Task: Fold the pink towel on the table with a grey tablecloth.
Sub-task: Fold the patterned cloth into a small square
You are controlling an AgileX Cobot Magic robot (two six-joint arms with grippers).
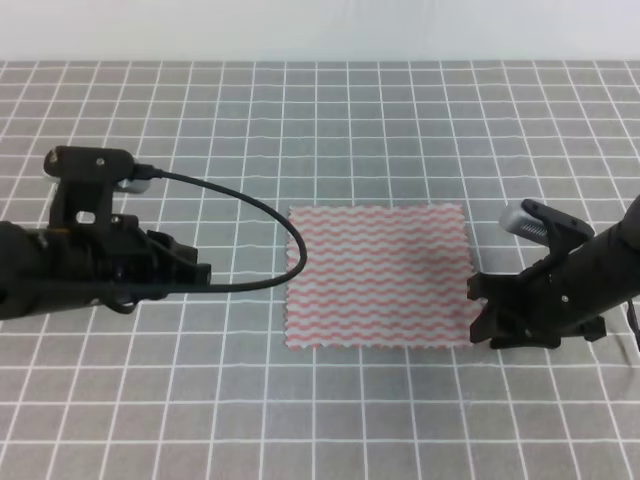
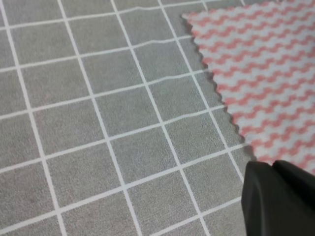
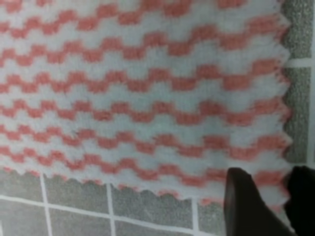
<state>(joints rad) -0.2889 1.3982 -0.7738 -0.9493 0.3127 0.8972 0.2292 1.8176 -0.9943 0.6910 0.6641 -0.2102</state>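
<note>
The pink towel [image 1: 377, 275] lies flat and unfolded on the table with a grey tablecloth [image 1: 400, 120]. My left gripper [image 1: 203, 272] hovers about one grid square left of the towel's left edge. In the left wrist view its dark fingers [image 2: 275, 196] are pressed together, shut on nothing, just short of the towel [image 2: 266, 73]. My right gripper [image 1: 478, 306] is at the towel's near right corner. The right wrist view shows that gripper [image 3: 275, 194] open, with the edge of the towel [image 3: 147, 88] lying between its two fingers [image 3: 241, 201].
The grid-lined cloth [image 2: 98, 123] runs out on all sides of the towel. A black cable [image 1: 250, 205] loops from the left arm's camera mount over to the towel's left edge. A pale wall runs along the far edge.
</note>
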